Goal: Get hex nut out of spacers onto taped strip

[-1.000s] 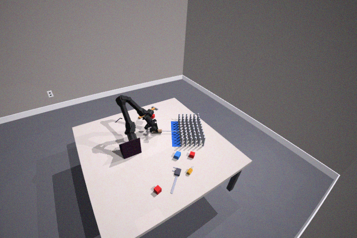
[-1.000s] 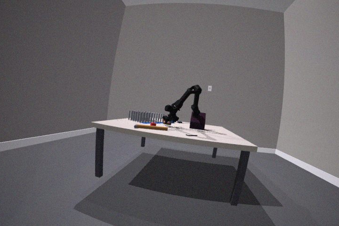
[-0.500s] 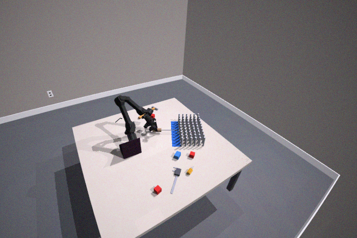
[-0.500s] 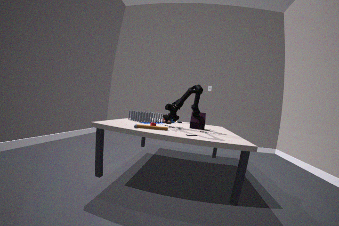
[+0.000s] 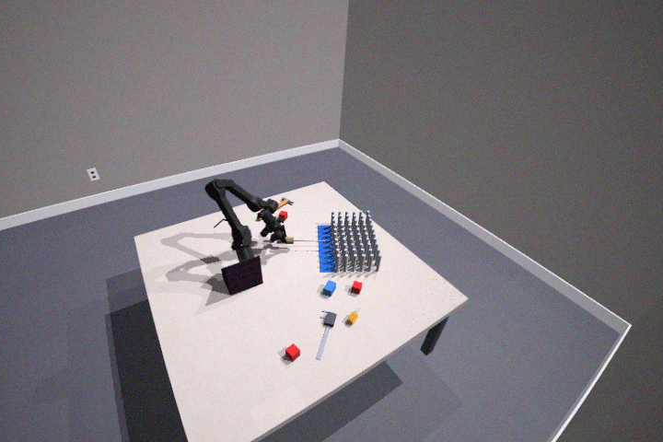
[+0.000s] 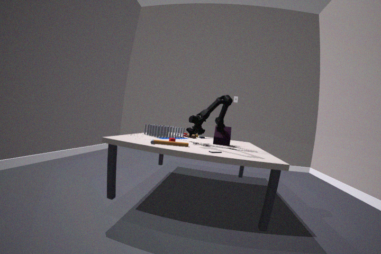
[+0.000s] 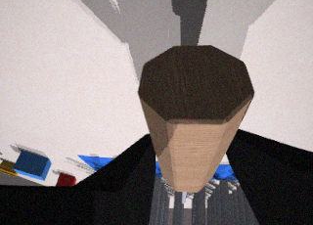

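Note:
My gripper [image 5: 283, 239] [image 6: 193, 134] is shut on the wooden handle [image 5: 290, 239] [image 7: 196, 147] of a tool, low over the table in front of the taped strip. The tool's thin metal shaft [image 5: 306, 240] runs forward from the handle over the blue taped strip [image 5: 325, 264] [image 7: 98, 161] to the front of the spacers; its far end is hidden. The grey metal spacers [image 5: 355, 242] [image 6: 164, 130] stand upright in rows behind the strip. In the wrist view the handle's dark butt faces the camera and covers the middle. The hex nut cannot be made out in any view.
A blue block [image 5: 329, 288] and a red cube [image 5: 356, 286] lie beside the field. A caliper [image 5: 330, 319], a yellow-handled tool [image 5: 352, 318] and another red cube [image 5: 292, 352] are nearer. A hammer [image 6: 171, 143], a third red cube [image 5: 283, 215] and a black hex key [image 6: 215, 151] lie across the table.

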